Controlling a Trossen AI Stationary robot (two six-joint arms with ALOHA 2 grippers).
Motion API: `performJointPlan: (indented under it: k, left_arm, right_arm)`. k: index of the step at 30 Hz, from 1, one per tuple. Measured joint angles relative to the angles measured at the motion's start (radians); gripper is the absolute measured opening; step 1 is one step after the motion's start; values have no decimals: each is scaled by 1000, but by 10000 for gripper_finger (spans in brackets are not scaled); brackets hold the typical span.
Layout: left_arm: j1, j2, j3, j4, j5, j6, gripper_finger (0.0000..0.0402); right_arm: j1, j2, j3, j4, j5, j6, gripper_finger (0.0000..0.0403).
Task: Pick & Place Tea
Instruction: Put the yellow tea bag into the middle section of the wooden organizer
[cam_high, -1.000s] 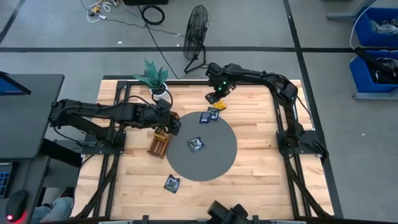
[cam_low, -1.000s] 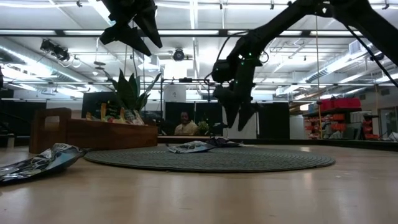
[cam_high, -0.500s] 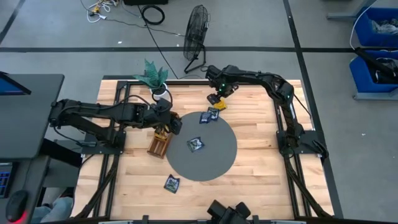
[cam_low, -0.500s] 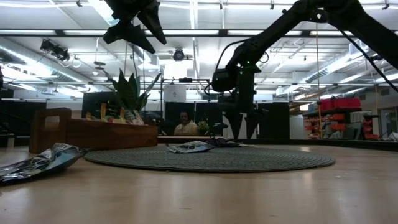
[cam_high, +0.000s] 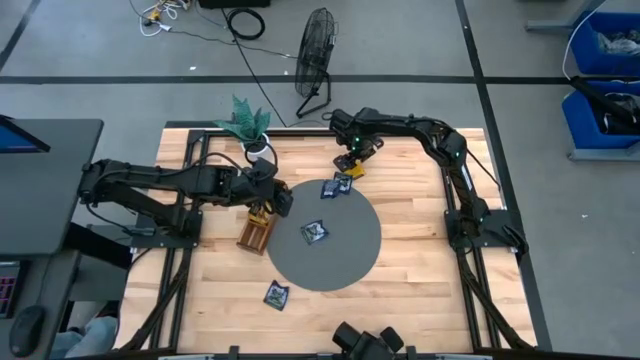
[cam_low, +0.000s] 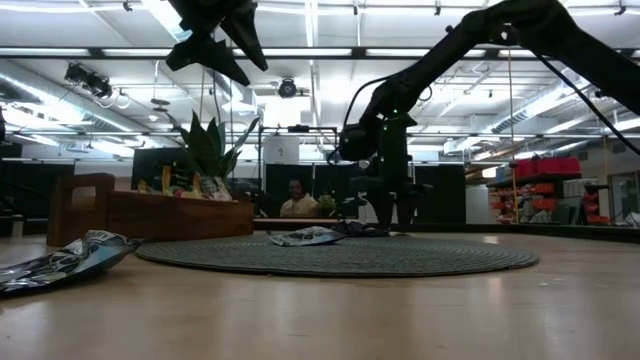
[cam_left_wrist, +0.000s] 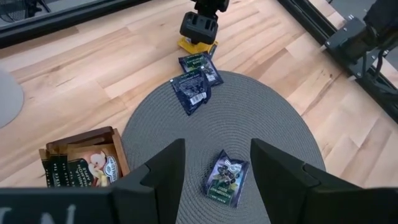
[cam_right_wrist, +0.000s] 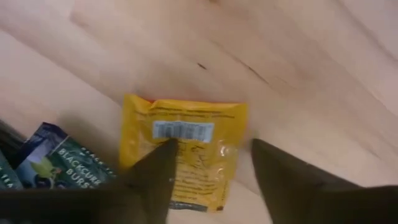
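A yellow tea sachet (cam_right_wrist: 186, 149) lies flat on the wood near the table's far edge. My right gripper (cam_right_wrist: 211, 168) is open and points down close over it. In the high view the yellow sachet (cam_high: 354, 171) shows just beside that gripper (cam_high: 347, 160). Two dark blue sachets (cam_high: 343, 183) (cam_high: 328, 189) lie at the round grey mat's (cam_high: 345, 260) far rim. Another (cam_high: 315, 232) lies on the mat and one (cam_high: 276, 294) on the wood near the front. My left gripper (cam_left_wrist: 214, 174) hangs open and holds nothing, high over the wooden tray (cam_high: 255, 231). My right gripper points down over the yellow sachet's middle (cam_right_wrist: 199, 155), one finger (cam_right_wrist: 155, 171) above the sachet, the other (cam_right_wrist: 280, 174) just past its edge. Whether a fingertip touches it I cannot tell.
The tray (cam_left_wrist: 84, 155) holds several sachets. A potted plant (cam_high: 246, 125) stands at the table's far left. A fan (cam_high: 317, 55) stands on the floor beyond the far edge. A person (cam_low: 297, 203) sits far behind the table. Bare wood lies right of the mat.
My right gripper has come down toward the yellow sachet and has tipped to point more steeply down. The sachets have not moved.
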Motion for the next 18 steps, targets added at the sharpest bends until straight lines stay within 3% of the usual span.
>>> performJointPlan:
  k: [8, 18]
  left_arm:
    - [0, 0, 0, 0, 2, 1, 186]
    - [0, 0, 0, 0, 3, 2, 186]
  right_arm:
    - [0, 2, -2, 18, 7, -54, 21]
    - [-2, -54, -12, 33, 30, -79, 3]
